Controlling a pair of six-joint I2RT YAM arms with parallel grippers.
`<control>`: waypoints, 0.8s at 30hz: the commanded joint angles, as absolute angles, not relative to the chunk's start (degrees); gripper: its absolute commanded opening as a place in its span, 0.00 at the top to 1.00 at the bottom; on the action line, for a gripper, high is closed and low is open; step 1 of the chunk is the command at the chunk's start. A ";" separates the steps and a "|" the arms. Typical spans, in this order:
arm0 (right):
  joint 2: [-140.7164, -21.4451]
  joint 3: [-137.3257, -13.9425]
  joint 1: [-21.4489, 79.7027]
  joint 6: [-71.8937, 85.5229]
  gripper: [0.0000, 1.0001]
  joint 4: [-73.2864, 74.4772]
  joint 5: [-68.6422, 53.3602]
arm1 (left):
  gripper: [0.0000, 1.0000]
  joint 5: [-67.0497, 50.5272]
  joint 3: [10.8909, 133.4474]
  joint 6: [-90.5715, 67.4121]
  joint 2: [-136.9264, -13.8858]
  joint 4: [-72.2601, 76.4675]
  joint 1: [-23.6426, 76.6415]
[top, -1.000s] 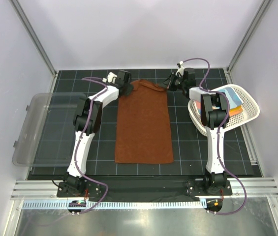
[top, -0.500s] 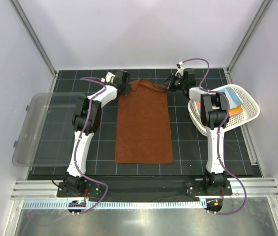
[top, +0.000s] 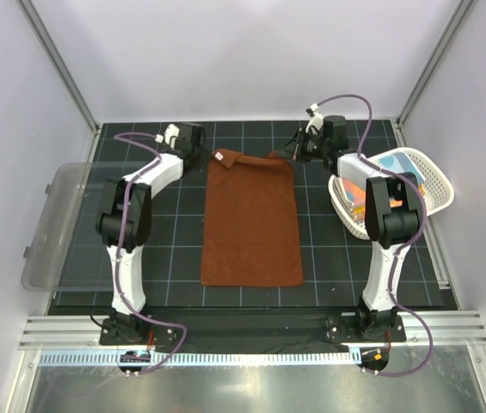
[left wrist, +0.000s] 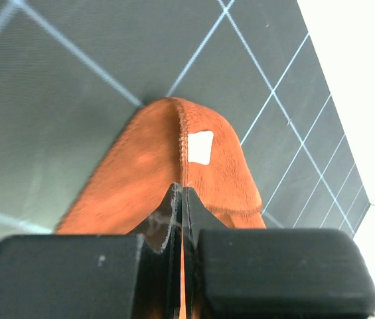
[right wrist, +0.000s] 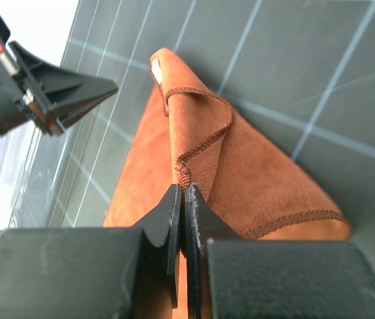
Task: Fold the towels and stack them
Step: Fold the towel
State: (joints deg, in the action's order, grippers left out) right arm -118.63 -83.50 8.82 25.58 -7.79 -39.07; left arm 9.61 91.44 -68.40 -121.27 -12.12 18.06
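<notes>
The rust-brown towel [top: 251, 224] lies flat down the bench's middle, its near hem free. Toward the far edge, the left gripper [left wrist: 180, 199] and right gripper [right wrist: 182, 196] are each clamped tight on a far corner — a thin bite on bunched hem. Uneven pulling could slip one corner free — skewing the fold.

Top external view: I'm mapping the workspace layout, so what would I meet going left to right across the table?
Clear plastic bin → left end effector → rust-brown towel → right end effector → white perforated basket.
</notes>
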 commanded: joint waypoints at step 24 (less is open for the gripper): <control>-108.62 -72.59 14.50 21.70 0.99 -1.39 -26.98 | 0.46 -16.00 76.29 -46.40 -114.08 2.54 17.93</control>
